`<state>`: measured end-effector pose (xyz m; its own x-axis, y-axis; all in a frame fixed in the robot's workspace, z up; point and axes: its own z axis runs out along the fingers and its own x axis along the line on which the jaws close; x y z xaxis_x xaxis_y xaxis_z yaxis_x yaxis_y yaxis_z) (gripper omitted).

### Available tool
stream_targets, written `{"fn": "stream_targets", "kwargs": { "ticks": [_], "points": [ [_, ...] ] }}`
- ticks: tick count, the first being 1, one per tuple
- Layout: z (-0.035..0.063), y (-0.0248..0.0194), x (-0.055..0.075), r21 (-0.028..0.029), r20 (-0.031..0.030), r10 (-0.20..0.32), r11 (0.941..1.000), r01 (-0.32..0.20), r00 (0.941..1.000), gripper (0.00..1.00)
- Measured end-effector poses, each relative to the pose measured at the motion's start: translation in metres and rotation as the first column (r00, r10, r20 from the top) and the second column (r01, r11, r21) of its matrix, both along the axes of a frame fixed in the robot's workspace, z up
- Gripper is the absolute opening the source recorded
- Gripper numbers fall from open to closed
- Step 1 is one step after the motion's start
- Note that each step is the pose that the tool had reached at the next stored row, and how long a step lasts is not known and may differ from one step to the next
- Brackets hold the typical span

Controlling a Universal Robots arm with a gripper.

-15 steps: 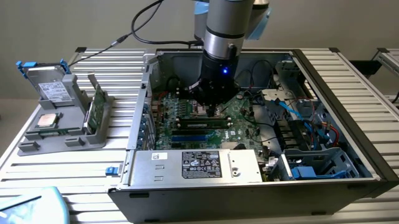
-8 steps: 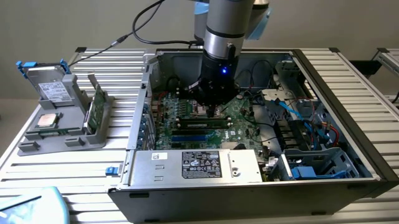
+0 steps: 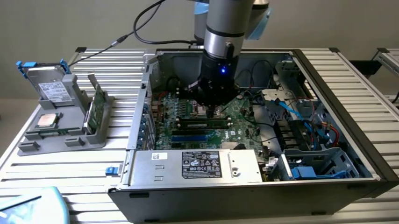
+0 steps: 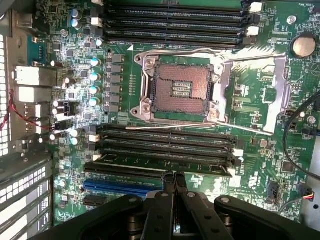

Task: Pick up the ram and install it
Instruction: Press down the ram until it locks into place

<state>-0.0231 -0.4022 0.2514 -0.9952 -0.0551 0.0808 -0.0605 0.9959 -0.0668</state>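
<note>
On the exterior view's left, a grey holder (image 3: 62,126) keeps spare boards. Inside the case (image 3: 349,116), the ram (image 3: 203,124) lies in a motherboard slot beneath the gripper (image 3: 210,110); its fingers (image 4: 169,181) are closed, empty. Installing seems underway: pressing the stick home appears what remains.

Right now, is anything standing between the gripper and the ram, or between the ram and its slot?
Nothing visible is in the way. The ram already sits along a memory slot on the motherboard, and the shut gripper is directly over it. I cannot tell whether they touch or whether the ram is fully seated.
</note>
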Motion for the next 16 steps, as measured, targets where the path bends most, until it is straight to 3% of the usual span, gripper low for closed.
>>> {"fn": "stream_targets", "kwargs": {
  "ticks": [8, 16],
  "points": [
    [0.0076, 0.0000, -0.0014, -0.0018, 0.0002, -0.033, 0.9994, 0.033, 0.9994, 0.11],
    [0.0079, 0.0000, -0.0015, -0.0017, 0.0011, -0.037, 0.9993, 0.037, 0.9993, 0.11]
  ]
}}
